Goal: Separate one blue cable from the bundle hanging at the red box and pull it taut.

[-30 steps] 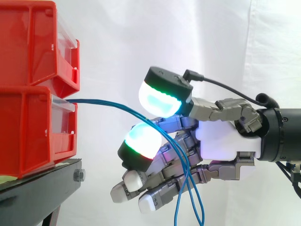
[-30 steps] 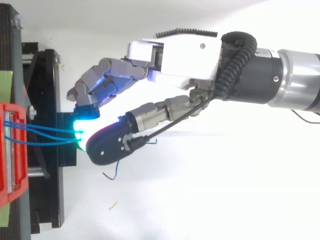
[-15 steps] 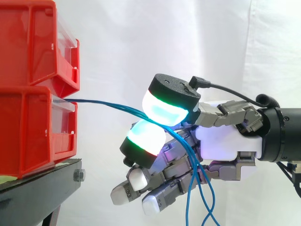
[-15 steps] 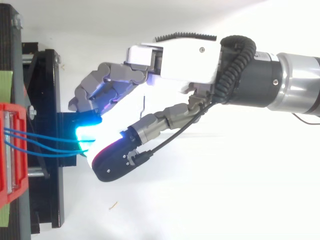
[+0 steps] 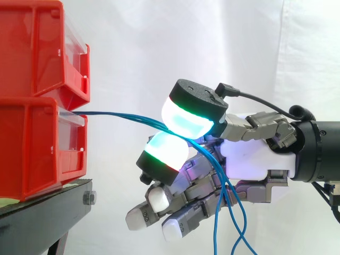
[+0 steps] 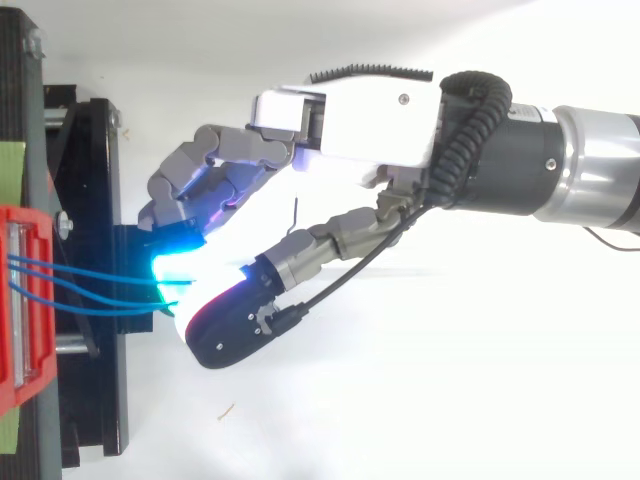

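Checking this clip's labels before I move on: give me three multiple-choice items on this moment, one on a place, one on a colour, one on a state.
1. The cables leave from: A upper red bin; B lower red bin; C black stand.
2. The cables are: A green; B blue; C yellow.
3. The hand is: A open, clear of them; B curled, empty; C shut on them.
Answers: 1 B, they emerge at that bin's front. 2 B, plainly blue. 3 C, two glowing pads pinch them.
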Robot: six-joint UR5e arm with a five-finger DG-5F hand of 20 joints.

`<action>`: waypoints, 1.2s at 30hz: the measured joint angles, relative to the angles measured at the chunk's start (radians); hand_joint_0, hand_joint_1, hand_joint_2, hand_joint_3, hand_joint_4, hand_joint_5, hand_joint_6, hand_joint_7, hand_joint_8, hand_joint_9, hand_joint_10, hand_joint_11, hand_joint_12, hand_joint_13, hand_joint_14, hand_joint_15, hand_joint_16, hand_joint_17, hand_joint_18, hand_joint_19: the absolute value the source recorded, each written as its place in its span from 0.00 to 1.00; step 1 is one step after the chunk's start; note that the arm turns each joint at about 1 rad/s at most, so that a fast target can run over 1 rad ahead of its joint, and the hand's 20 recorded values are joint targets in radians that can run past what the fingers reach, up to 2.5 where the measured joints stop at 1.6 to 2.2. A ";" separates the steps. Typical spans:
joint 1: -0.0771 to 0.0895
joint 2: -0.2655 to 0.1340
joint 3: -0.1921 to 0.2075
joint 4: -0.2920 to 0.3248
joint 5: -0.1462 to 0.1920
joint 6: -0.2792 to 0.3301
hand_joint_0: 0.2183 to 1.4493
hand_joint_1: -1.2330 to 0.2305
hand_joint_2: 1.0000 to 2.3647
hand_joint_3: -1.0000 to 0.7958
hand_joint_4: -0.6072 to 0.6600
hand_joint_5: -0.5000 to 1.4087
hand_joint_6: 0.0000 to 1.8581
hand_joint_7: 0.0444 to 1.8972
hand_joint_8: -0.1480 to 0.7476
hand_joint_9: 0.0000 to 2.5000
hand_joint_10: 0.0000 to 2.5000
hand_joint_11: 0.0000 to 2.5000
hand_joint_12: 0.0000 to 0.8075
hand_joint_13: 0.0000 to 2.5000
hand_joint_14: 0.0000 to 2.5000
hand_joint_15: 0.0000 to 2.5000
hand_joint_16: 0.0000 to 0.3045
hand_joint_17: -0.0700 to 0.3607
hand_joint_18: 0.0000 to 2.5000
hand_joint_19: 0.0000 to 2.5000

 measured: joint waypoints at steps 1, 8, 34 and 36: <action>0.000 0.000 0.000 0.001 0.000 0.002 0.37 0.22 0.00 0.28 0.56 0.18 0.49 0.61 0.54 0.43 0.01 0.30 0.44 0.29 0.00 0.08 0.14 0.38 0.32 0.09; 0.000 -0.001 0.000 0.001 0.000 0.017 0.33 0.20 0.00 0.28 0.58 0.18 0.49 0.59 0.55 0.44 0.01 0.32 0.46 0.31 0.00 0.11 0.14 0.38 0.32 0.09; -0.001 0.000 -0.001 0.008 -0.001 0.027 0.25 0.35 0.00 0.28 0.62 0.18 0.46 0.55 0.58 0.46 0.01 0.32 0.50 0.32 0.00 0.12 0.15 0.41 0.33 0.11; -0.002 0.000 -0.001 0.007 -0.002 0.028 0.30 0.36 0.00 0.28 0.61 0.19 0.46 0.57 0.57 0.46 0.01 0.32 0.49 0.32 0.00 0.12 0.15 0.39 0.32 0.11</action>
